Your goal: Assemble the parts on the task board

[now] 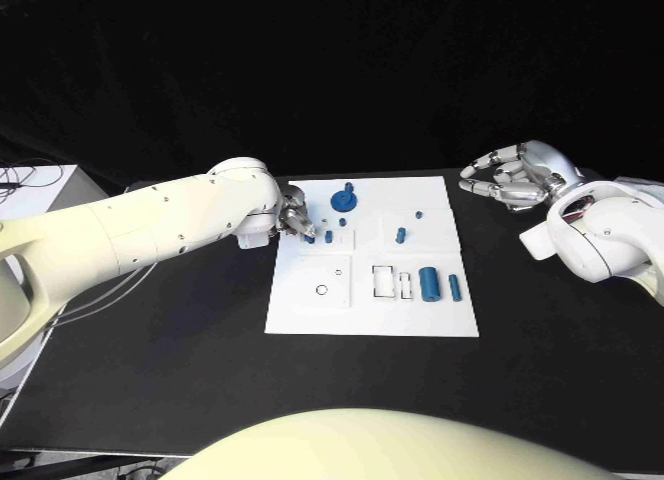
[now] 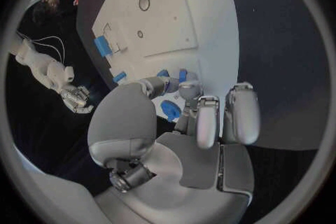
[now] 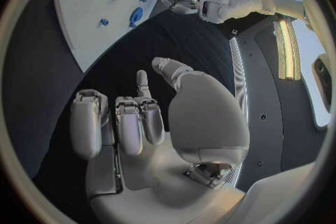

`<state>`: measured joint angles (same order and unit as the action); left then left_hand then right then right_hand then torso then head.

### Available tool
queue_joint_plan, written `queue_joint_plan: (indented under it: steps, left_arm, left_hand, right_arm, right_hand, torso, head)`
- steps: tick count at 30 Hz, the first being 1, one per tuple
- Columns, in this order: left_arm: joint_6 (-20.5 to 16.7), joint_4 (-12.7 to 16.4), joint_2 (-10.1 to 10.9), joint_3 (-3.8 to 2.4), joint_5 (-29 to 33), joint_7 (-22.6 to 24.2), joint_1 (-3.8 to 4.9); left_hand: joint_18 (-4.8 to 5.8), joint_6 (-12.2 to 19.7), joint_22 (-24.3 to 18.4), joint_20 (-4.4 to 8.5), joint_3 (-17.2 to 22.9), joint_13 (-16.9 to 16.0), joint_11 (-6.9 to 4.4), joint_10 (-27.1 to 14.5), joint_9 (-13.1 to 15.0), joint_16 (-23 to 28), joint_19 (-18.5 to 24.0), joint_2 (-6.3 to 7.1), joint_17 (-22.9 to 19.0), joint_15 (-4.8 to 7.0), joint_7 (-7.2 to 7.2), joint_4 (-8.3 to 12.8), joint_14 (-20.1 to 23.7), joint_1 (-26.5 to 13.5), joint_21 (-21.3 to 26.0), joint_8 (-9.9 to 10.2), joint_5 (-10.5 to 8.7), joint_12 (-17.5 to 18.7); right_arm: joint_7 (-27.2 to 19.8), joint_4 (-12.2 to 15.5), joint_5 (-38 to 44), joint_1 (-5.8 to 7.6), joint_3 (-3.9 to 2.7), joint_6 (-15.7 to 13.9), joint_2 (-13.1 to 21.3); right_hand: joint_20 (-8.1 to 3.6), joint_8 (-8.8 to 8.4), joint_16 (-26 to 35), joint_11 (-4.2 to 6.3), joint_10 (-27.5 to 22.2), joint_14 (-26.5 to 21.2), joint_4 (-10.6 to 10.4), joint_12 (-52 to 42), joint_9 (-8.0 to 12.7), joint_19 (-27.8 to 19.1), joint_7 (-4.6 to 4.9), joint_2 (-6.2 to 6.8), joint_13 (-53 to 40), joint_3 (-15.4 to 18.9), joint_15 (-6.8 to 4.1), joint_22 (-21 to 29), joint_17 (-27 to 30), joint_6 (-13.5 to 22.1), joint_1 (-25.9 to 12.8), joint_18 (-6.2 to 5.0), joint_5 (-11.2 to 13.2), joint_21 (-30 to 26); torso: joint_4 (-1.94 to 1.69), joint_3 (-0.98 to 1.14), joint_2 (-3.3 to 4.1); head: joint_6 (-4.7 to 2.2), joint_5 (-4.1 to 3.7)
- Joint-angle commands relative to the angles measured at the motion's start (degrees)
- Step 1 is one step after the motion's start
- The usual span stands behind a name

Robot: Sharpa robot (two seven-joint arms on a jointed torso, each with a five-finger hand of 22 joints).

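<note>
Placing looks to be the step in hand: left hand (image 1: 293,222) has its fingertips down at a small blue part (image 1: 309,238) on the board's (image 1: 368,320) far left, grasp unclear, while right hand (image 1: 512,175) hovers loosely curled and empty off the board's far right; next likely calls for opening the fingers to let go
</note>
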<state>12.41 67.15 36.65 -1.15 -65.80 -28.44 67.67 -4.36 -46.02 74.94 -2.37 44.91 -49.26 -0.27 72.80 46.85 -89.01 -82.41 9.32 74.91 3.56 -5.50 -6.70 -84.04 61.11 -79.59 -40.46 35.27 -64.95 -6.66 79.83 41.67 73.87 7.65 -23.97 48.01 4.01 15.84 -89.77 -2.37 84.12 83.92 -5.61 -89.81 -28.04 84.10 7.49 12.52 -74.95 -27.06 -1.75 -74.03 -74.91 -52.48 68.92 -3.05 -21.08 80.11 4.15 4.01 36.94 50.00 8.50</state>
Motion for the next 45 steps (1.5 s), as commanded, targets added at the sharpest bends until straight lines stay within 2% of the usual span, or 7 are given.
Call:
queue_joint_plan:
  steps: [1,19,29,31,35,45]
  left_arm:
    - [0.5,0.2,0.2,-0.03,0.0,0.3,-0.12]
    - [4.0,-0.1,0.5,-0.05,1.0,0.4,-0.06]
    - [4.1,-0.2,0.3,-0.05,1.1,0.6,-0.05]
    - [4.1,-0.3,0.3,-0.04,1.1,0.5,-0.04]
    - [3.9,-0.8,0.1,-0.03,1.0,0.5,-0.02]
    - [4.6,-2.3,-0.8,0.01,0.6,0.5,0.06]
  left_hand:
    - [0.7,-1.4,0.0,0.01,8.5,-0.1,-0.09,0.3,0.2,-0.2,-0.2,-0.09,14.2,0.35,1.19,8.8,-5.6,0.6,-0.3,-0.4,0.3,0.0]
    - [0.71,-1.5,0.1,0.03,8.6,-0.1,-0.12,0.4,0.2,-0.3,-0.3,0.02,14.2,0.38,1.23,8.9,-5.6,0.7,-0.4,-0.4,0.44,0.0]
    - [0.7,-1.5,0.1,0.03,8.6,-0.2,-0.13,0.4,0.2,-0.3,-0.3,0.03,14.2,0.38,1.24,8.9,-5.6,0.7,-0.3,-0.4,0.45,-0.1]
    - [0.7,-1.5,0.1,0.03,8.6,-0.2,-0.13,0.4,0.2,-0.3,-0.3,0.03,14.2,0.38,1.24,8.9,-5.6,0.7,-0.3,-0.4,0.45,-0.1]
    - [0.69,-1.6,0.0,0.04,8.6,-0.3,-0.13,0.4,0.2,-0.3,-0.2,0.08,14.2,0.38,1.25,9.0,-5.6,0.7,-0.3,-0.4,0.48,-0.1]
    - [0.7,-1.6,0.1,0.05,8.6,-0.2,-0.13,0.4,0.2,-0.3,-0.2,0.08,14.2,0.38,1.24,9.0,-5.7,0.7,-0.3,-0.4,0.48,0.0]
  right_arm:
    - [-0.2,-0.1,0.2,0.01,-0.05,0.5,-0.1]
    - [-0.2,0.0,0.2,0.0,-0.05,0.5,0.0]
    - [-0.2,0.0,0.2,0.0,-0.05,0.5,-0.1]
    - [-0.2,0.0,0.2,0.0,-0.05,0.5,0.0]
    - [-0.1,0.0,0.2,0.0,-0.05,0.5,0.0]
    - [-0.1,0.1,0.2,0.01,-0.05,0.5,0.0]
  right_hand:
    - [0.33,-0.19,-0.2,-0.4,5.9,6.1,-0.2,-0.2,-0.1,0.7,0.15,0.12,-15.1,-0.1,0.32,-0.1,-15.1,0.1,0.3,-0.11,-0.1,0.0]
    - [0.33,-0.19,-0.2,-0.4,5.9,6.1,-0.2,-0.2,-0.1,0.7,0.15,0.12,-15.1,-0.1,0.32,-0.1,-15.1,0.1,0.3,-0.11,-0.1,0.0]
    - [0.33,-0.19,-0.2,-0.4,5.9,6.1,-0.2,-0.2,-0.1,0.7,0.15,0.12,-15.1,-0.1,0.32,-0.1,-15.1,0.1,0.3,-0.11,-0.1,0.0]
    - [0.33,-0.19,-0.2,-0.4,5.9,6.1,-0.2,-0.2,-0.1,0.7,0.15,0.12,-15.1,-0.1,0.32,-0.1,-15.1,0.1,0.3,-0.11,-0.1,0.0]
    - [0.33,-0.19,-0.2,-0.4,5.9,6.1,-0.2,-0.2,-0.1,0.7,0.15,0.12,-15.1,-0.1,0.32,-0.1,-15.1,0.1,0.3,-0.11,-0.1,0.0]
    - [0.33,-0.19,-0.2,-0.4,5.9,6.1,-0.2,-0.2,-0.1,0.7,0.15,0.12,-15.1,-0.1,0.32,-0.1,-15.1,0.1,0.3,-0.11,-0.1,0.0]
  torso:
    - [0.02,0.0,-0.05]
    - [-0.03,0.05,0.01]
    - [0.09,0.04,0.02]
    - [0.03,0.03,0.02]
    - [-0.05,0.04,0.04]
    - [0.08,0.07,0.0]
  head:
    - [0.0,0.02]
    - [0.0,0.0]
    - [0.0,-0.03]
    - [0.0,-0.09]
    - [0.0,-0.12]
    - [0.0,-0.17]
